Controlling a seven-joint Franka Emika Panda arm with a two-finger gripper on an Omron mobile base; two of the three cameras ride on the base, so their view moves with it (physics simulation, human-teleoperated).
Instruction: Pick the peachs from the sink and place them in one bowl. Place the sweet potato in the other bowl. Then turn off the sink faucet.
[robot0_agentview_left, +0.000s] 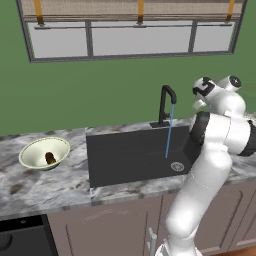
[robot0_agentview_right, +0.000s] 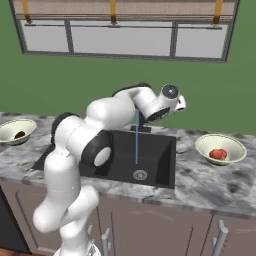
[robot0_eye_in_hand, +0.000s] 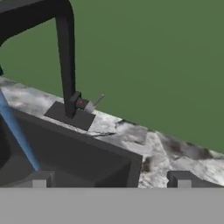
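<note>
Left base view: window (robot0_agentview_left: 135, 37) above green wall. Sink (robot0_agentview_left: 130, 160) set in worktop (robot0_agentview_left: 45, 185); faucet (robot0_agentview_left: 167, 105) at its back edge, water stream (robot0_agentview_left: 169, 131) running to drain (robot0_agentview_left: 177, 166). Bowl (robot0_agentview_left: 44, 152) left of sink w/ sweet potato (robot0_agentview_left: 50, 158) inside.

Right base view: other bowl (robot0_agentview_right: 220, 149) on right side of worktop, peach (robot0_agentview_right: 217, 154) in it. Arm arches over sink, partly hiding faucet.

Hand view: gripper (robot0_eye_in_hand: 111, 180) wide open, nothing held, pointing at faucet base and small lever (robot0_eye_in_hand: 94, 103).
</note>
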